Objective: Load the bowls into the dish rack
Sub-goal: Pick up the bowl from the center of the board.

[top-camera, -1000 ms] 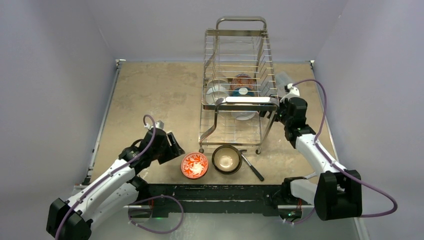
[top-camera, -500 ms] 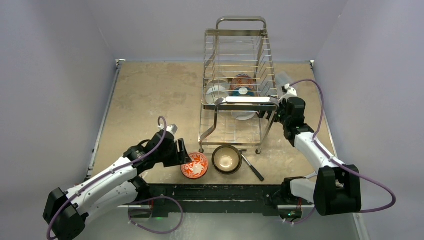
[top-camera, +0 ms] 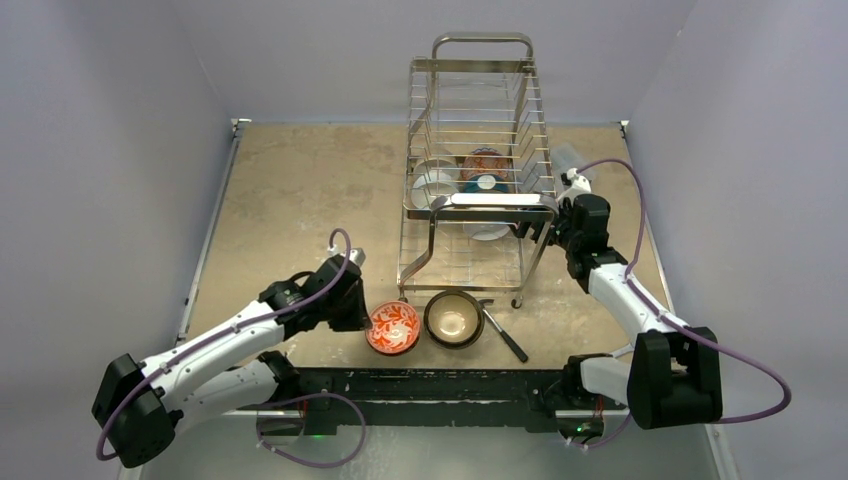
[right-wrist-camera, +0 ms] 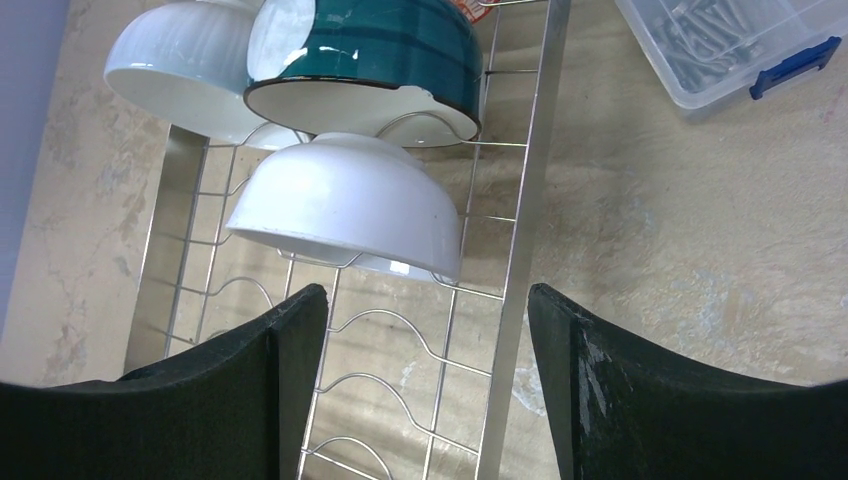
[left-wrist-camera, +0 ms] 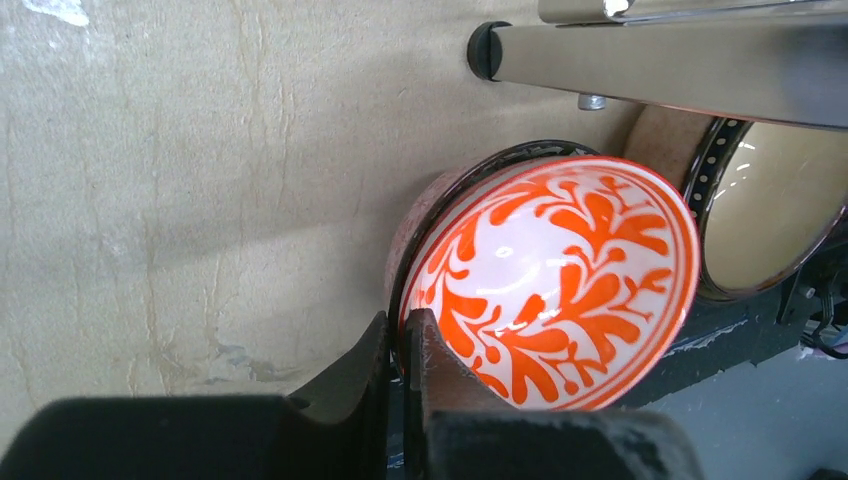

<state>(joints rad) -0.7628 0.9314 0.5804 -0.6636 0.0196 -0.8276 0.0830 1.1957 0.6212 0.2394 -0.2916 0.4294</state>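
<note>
Since a second ago my left arm has moved only slightly, toward the table's near edge. My left gripper (left-wrist-camera: 405, 335), spread back then, now pinches the rim of the red-and-white bowl (left-wrist-camera: 560, 280), one finger inside and one outside. That bowl sits at the near edge, just in front of the dish rack (top-camera: 480, 180) and just beside the dark brown bowl (top-camera: 454, 318) with the cream inside.

From above, my left fingers are hidden under the wrist. In the left wrist view the dark brown bowl is cut off by the frame's right edge and partly covered by a rack tube.

My right gripper (right-wrist-camera: 427, 330) hangs with its jaws spread wide beside the rack's right side, holding nothing. Below it a white bowl (right-wrist-camera: 350, 205), a teal bowl (right-wrist-camera: 390, 50) and a ribbed white bowl (right-wrist-camera: 180, 65) rest on the wires. A clear plastic box (right-wrist-camera: 730, 45) with a blue latch is cropped at the corner, its contents too blurred to name. A black-handled utensil (top-camera: 505, 335) lies right of the dark brown bowl.
</note>
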